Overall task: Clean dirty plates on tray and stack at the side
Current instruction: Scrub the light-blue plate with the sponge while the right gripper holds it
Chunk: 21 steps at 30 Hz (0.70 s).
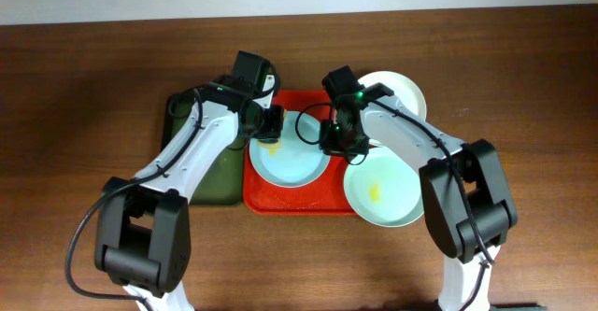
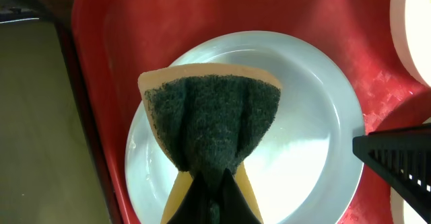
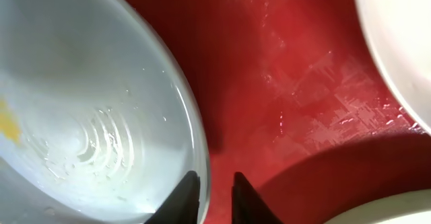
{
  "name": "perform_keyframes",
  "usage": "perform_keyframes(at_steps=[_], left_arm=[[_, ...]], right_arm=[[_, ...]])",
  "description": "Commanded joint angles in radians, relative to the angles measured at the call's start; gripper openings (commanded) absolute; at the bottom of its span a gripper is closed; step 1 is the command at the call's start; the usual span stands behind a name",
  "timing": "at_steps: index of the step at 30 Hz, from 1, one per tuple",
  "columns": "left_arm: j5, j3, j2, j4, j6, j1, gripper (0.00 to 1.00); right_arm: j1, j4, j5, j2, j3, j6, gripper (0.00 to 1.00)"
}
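Note:
A pale blue plate lies on the red tray. Above it my left gripper is shut on a yellow sponge with a green scouring face, which hangs over the plate's left half. My right gripper is at that plate's right rim. Its jaws stand slightly open, one finger over the plate's inside and the other over the tray. A yellow smear shows on the blue plate. A pale green plate with a yellow smear overlaps the tray's right edge. A white plate sits behind it.
A narrow dark green tray lies directly left of the red tray. Both arms reach in from the near side and meet over the red tray. Brown tabletop surrounds the trays on all sides.

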Motion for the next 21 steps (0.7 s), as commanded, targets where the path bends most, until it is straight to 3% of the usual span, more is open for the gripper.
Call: perform_keyframes(at_steps=[1, 3, 4, 21], left_arm=[[-0.008, 0.004, 0.019, 0.0, -0.006, 0.003, 0.02], [-0.008, 0.004, 0.019, 0.0, -0.006, 0.003, 0.02], [-0.008, 0.004, 0.019, 0.0, -0.005, 0.003, 0.02], [-0.064, 0.004, 0.022, -0.046, -0.081, 0.004, 0.0]], right_arm=[[0.026, 0.013, 0.013, 0.014, -0.009, 0.005, 0.18], [0.036, 0.019, 0.036, 0.014, -0.009, 0.005, 0.15], [0.037, 0.021, 0.051, 0.014, -0.009, 0.005, 0.04], [0.036, 0.014, 0.047, 0.014, -0.009, 0.005, 0.04]])
